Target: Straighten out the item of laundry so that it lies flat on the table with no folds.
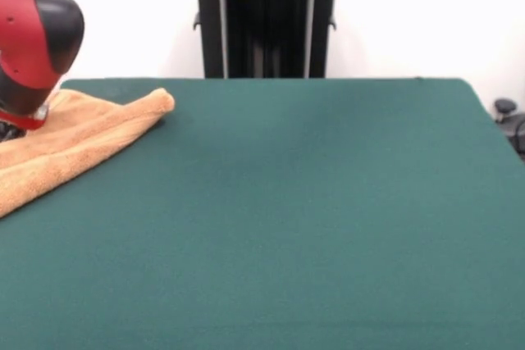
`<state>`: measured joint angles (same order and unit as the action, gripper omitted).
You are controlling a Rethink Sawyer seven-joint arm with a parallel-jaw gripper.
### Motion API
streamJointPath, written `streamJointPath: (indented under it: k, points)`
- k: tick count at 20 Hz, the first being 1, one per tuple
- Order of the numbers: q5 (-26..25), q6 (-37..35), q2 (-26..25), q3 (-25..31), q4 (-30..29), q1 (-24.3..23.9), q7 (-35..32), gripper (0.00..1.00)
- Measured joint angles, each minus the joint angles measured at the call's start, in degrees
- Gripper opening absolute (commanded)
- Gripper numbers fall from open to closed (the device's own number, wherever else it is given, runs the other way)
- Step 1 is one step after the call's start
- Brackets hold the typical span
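- White wall stood behind the black pedestal (264, 18) at the far side of the table (312, 219), whose dark green cloth filled nearly all of the front view.
- The towel (78, 143) lay at the far left of the picture, near the table's far edge, running off the left border.
- It looked doubled over: a rounded fold ended in a blunt tip toward the table's middle, so by my judgement the straightening was not done and most of it remained.
- The red and black arm (33, 47) hung over the towel's far left part; the hand itself was out of sight, and I could not tell whether it was wide, narrow or holding cloth.
- Open green table stretched to the right and toward the camera, ample room for spreading; the far edge sat close behind the towel.
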<state>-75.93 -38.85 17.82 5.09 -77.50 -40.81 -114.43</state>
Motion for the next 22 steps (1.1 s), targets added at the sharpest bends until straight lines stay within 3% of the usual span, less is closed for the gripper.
streamJointPath:
  k: [7,22]
  points:
    - [10.52,-1.08,3.85,-1.16,-3.07,1.95,0.0,1.0]
    - [23.18,-1.69,5.89,-5.42,-6.89,9.14,0.0,1.0]
